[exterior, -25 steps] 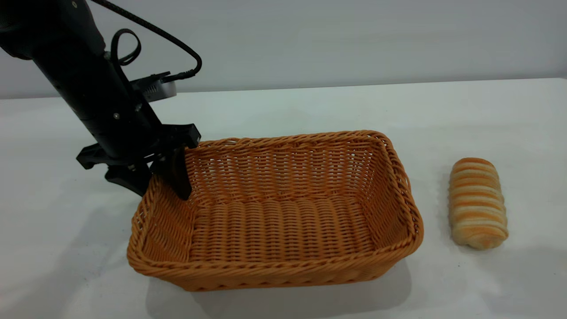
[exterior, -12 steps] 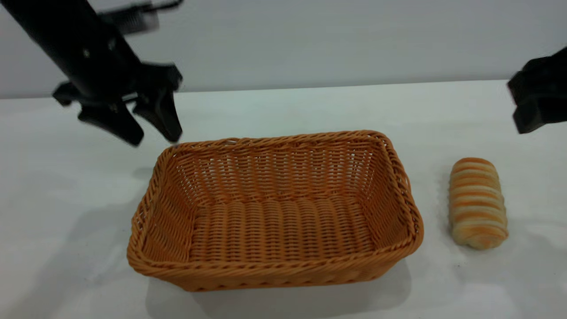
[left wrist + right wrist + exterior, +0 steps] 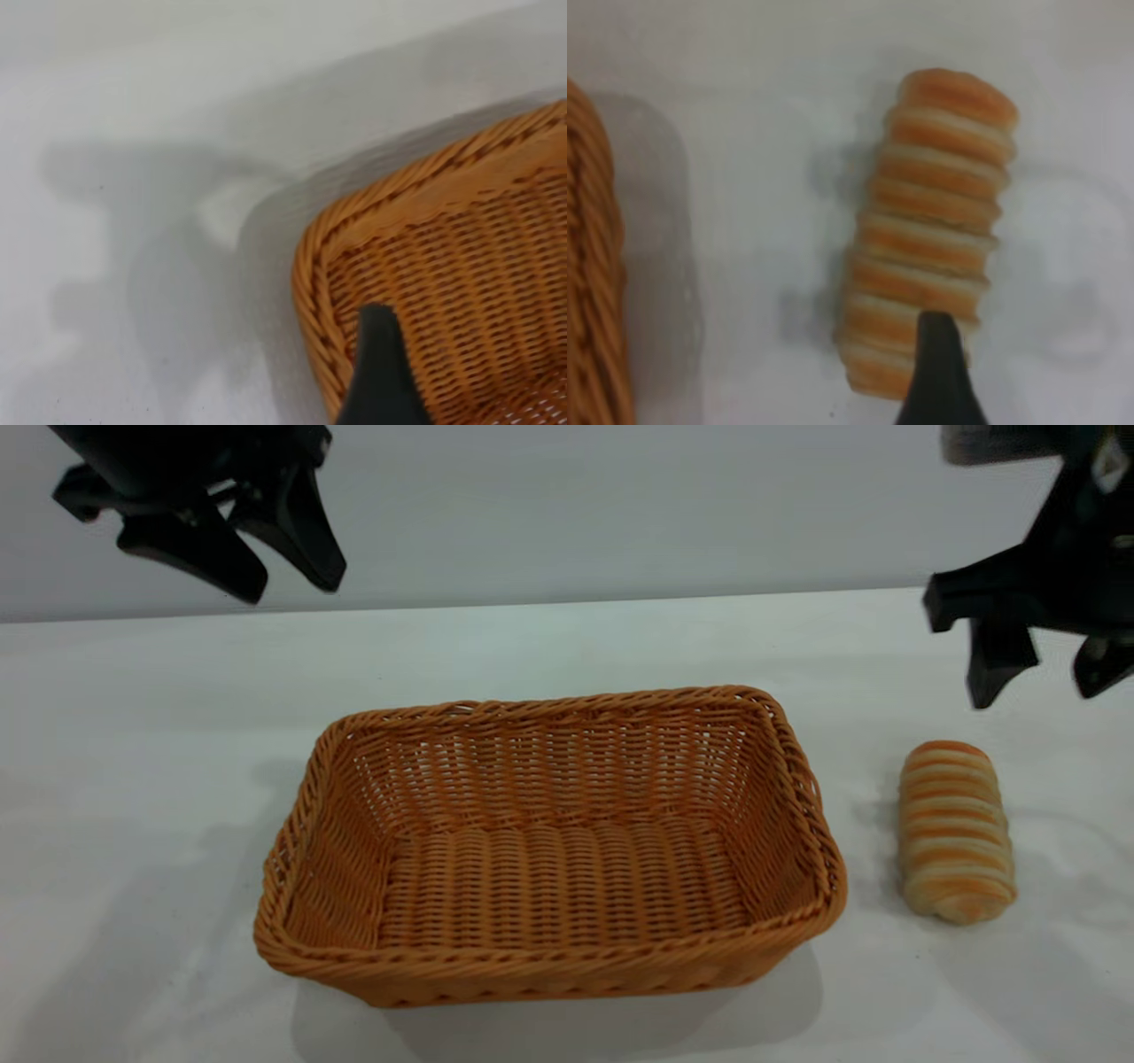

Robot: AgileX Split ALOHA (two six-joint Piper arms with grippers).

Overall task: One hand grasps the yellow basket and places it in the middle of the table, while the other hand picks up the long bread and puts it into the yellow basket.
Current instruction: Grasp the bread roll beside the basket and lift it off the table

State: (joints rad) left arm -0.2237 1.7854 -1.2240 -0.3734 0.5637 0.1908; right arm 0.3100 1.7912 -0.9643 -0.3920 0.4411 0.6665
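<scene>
The yellow basket stands empty on the white table, and its corner shows in the left wrist view. The long bread lies on the table to the basket's right, apart from it; it also shows in the right wrist view. My left gripper is open and empty, high above the table behind the basket's far left corner. My right gripper is open and empty, hanging just above and behind the bread. One finger shows over the bread's end.
The table's far edge meets a plain grey wall. Bare table lies to the left of the basket and in front of it. The basket's rim shows beside the bread in the right wrist view.
My left gripper let go of the basket's left rim and rose up and back. My right gripper came in from the right to above the bread. Basket and bread stayed put.
</scene>
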